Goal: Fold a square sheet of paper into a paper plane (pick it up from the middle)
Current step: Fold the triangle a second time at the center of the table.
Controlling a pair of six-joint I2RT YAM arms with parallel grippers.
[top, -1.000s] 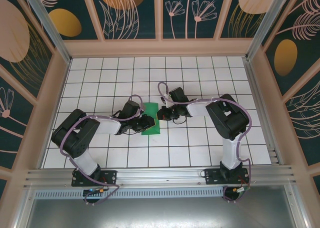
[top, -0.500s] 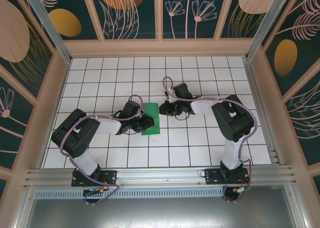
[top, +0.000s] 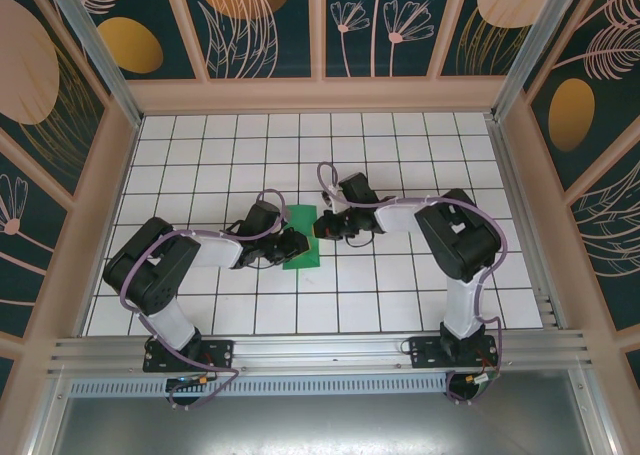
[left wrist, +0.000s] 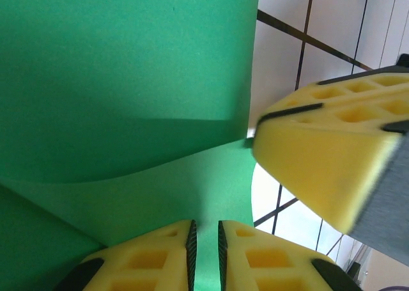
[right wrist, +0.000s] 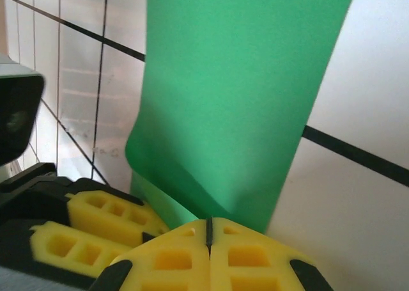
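The green sheet of paper (top: 303, 247) lies folded into a strip about one tile wide at the middle of the grid table. One flap curls up off the layer beneath (right wrist: 243, 80). My left gripper (top: 292, 245) rests on its left side; in the left wrist view its jaws (left wrist: 206, 230) stand a narrow slit apart over the green paper (left wrist: 128, 80). My right gripper (top: 322, 225) is at the sheet's right edge, its jaws (right wrist: 208, 222) shut tight with the tips against the curled fold. No paper shows between them.
The two grippers nearly face each other across the strip; a right finger (left wrist: 326, 163) looms close in the left wrist view and the left fingers (right wrist: 89, 220) show in the right wrist view. White grid tiles (top: 400, 295) surround the paper, bounded by wooden walls (top: 100, 195).
My right gripper drew back to the right and away from the paper half a second ago, then returned to its right edge. The left gripper and the paper stayed put.
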